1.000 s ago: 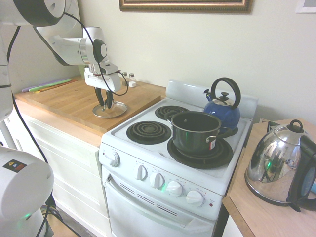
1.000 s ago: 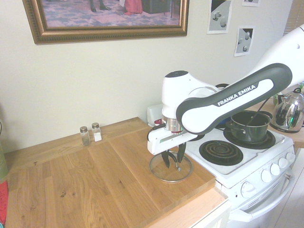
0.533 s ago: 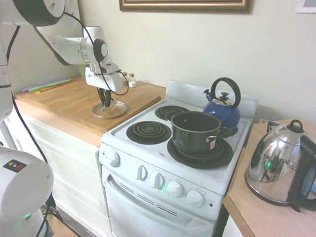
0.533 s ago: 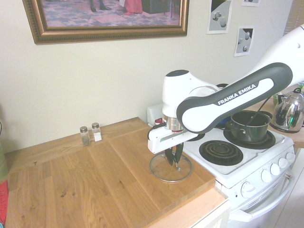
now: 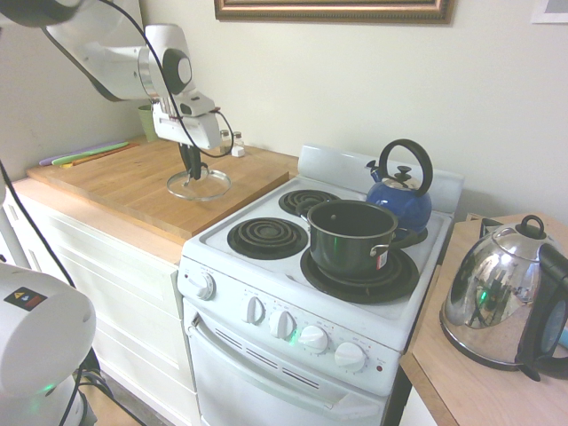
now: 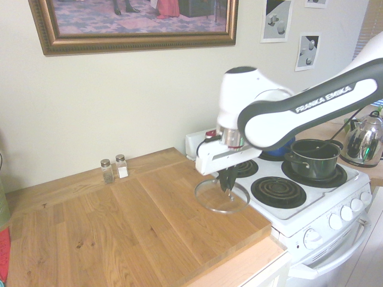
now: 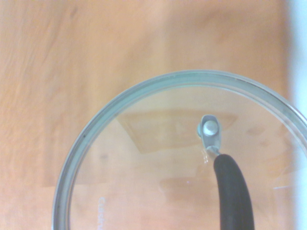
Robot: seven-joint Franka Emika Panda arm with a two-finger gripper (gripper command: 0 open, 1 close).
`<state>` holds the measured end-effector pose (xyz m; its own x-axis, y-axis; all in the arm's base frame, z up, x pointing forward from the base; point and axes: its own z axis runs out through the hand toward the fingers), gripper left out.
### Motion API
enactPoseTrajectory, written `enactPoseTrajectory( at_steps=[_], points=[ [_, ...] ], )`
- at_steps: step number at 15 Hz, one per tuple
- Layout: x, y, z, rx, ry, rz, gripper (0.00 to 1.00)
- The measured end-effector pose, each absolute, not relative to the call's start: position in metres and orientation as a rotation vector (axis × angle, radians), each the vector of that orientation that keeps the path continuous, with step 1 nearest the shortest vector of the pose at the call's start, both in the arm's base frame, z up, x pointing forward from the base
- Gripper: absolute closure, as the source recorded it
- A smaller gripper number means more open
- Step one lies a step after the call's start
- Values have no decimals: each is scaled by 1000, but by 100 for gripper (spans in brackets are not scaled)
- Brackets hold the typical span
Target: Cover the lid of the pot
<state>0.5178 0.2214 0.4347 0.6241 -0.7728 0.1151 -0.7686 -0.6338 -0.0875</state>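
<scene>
The lid (image 5: 211, 188) is clear glass with a thin metal rim, and it hangs level a little above the wooden counter (image 5: 106, 186). My gripper (image 5: 191, 172) is shut on its dark central handle. From the other side the lid (image 6: 209, 200) hangs under the gripper (image 6: 227, 186) near the counter's stove-side end. In the wrist view the lid (image 7: 144, 167) covers the lower part of the picture, with the wood seen through it. The pot (image 5: 352, 238) is a dark, open saucepan on the stove's front right burner, well to the side of the lid. In the second exterior view the pot (image 6: 314, 158) shows behind the arm.
A blue kettle (image 5: 401, 191) stands behind the pot on the back burner. A chrome electric kettle (image 5: 497, 297) sits on the counter beyond the stove. The front left burner (image 5: 266, 238) lies between the lid and the pot. Two shakers (image 6: 114, 169) stand by the wall.
The fingers closed on the lid's handle. The arm then rose and shifted towards the stove, lifting the lid off the counter.
</scene>
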Motion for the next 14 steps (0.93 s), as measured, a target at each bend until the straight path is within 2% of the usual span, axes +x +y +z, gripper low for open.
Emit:
enactPoseTrajectory(
  at_steps=[7, 14],
  points=[
    [496, 16, 528, -2655, 1555, -319, 100],
    [463, -149, 518, -2569, 1731, -253, 100]
  ],
)
